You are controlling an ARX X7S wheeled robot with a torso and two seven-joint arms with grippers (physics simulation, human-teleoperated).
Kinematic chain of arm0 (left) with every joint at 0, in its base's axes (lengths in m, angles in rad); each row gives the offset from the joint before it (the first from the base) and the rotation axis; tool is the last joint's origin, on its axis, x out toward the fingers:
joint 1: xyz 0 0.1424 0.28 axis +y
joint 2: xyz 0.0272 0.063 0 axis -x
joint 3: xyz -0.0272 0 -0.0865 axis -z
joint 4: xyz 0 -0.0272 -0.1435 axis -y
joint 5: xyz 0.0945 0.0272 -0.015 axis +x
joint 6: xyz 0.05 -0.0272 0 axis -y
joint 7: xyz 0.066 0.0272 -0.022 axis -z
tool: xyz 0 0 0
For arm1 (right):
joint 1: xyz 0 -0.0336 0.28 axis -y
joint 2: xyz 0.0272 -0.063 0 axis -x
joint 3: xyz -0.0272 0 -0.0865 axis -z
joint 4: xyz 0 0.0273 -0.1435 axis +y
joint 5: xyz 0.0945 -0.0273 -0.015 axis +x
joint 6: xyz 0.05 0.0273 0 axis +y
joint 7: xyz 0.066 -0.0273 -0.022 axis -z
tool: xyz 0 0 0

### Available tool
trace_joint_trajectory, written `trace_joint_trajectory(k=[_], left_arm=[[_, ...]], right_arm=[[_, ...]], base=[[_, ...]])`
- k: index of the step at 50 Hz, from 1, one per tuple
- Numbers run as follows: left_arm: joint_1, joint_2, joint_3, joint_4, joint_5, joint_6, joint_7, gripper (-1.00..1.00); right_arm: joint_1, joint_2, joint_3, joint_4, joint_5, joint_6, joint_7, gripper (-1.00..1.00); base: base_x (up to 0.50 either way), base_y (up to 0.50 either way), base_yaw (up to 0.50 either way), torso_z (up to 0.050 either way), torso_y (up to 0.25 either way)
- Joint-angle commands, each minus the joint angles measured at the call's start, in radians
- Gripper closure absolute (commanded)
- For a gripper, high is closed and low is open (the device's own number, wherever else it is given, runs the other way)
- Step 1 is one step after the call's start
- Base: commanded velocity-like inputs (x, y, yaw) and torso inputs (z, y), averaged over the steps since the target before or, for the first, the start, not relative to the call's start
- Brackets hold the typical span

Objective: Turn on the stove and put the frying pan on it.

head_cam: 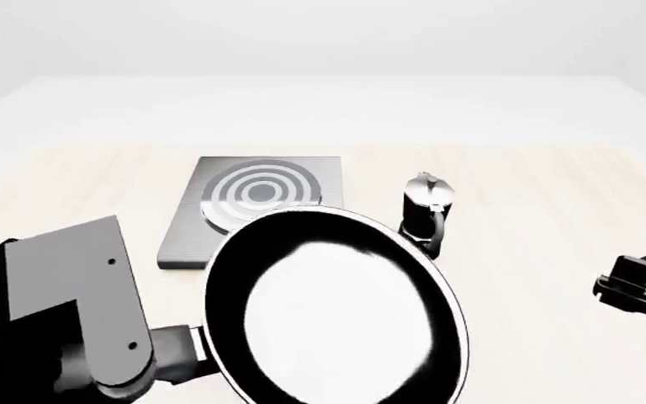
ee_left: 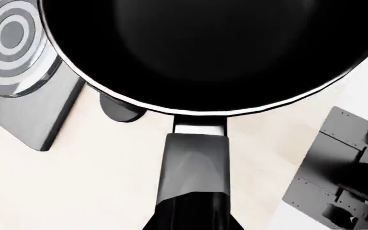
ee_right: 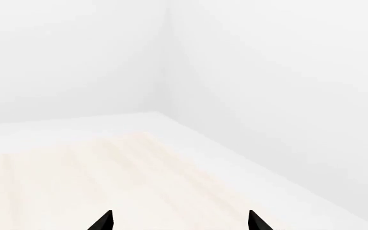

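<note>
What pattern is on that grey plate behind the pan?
Raised concentric rings, alternating light and dark grey, on the stove; clearest in the head view.

In the head view the frying pan (head_cam: 335,311) covers the near edge of the stove (head_cam: 258,195) and the lower part of the moka pot (head_cam: 426,210), and its own near rim is cut off by the picture's edge. The left gripper's jaws are hidden behind the arm's grey housing (head_cam: 76,295). The right gripper (ee_right: 180,221) shows only two dark tips, the rest cut off.
</note>
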Motion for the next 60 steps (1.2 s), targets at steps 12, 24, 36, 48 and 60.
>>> trace_joint_trajectory(k=[12, 24, 36, 48, 60], left_arm=[[-0.139, 0.143, 0.063, -0.498, 0.016, 0.109, -0.300, 1.00], [-0.045, 0.278, -0.020, -0.693, 0.192, 0.294, -0.178, 1.00], [0.129, 0.374, -0.033, -0.808, 0.377, 0.521, -0.050, 1.00], [0.320, 0.450, 0.004, -0.933, 0.486, 0.683, 0.029, 1.00], [0.411, 0.522, 0.035, -1.052, 0.529, 0.742, 0.020, 1.00]], right_arm=[[0.004, -0.002, -0.005, 0.003, 0.004, -0.004, 0.006, -1.00], [0.007, 0.001, -0.004, -0.002, 0.010, 0.002, 0.006, -1.00], [0.010, 0.000, -0.012, 0.005, 0.012, -0.006, 0.006, -1.00], [0.007, -0.003, -0.020, 0.018, 0.012, -0.021, 0.009, -1.00], [0.005, -0.004, -0.017, 0.023, 0.017, -0.025, 0.009, -1.00]], base=[[0.00, 0.00, 0.00, 0.000, 0.002], [0.00, 0.00, 0.00, 0.001, 0.002], [0.00, 0.00, 0.00, 0.000, 0.001], [0.00, 0.00, 0.00, 0.000, 0.002], [0.00, 0.00, 0.00, 0.001, 0.003]])
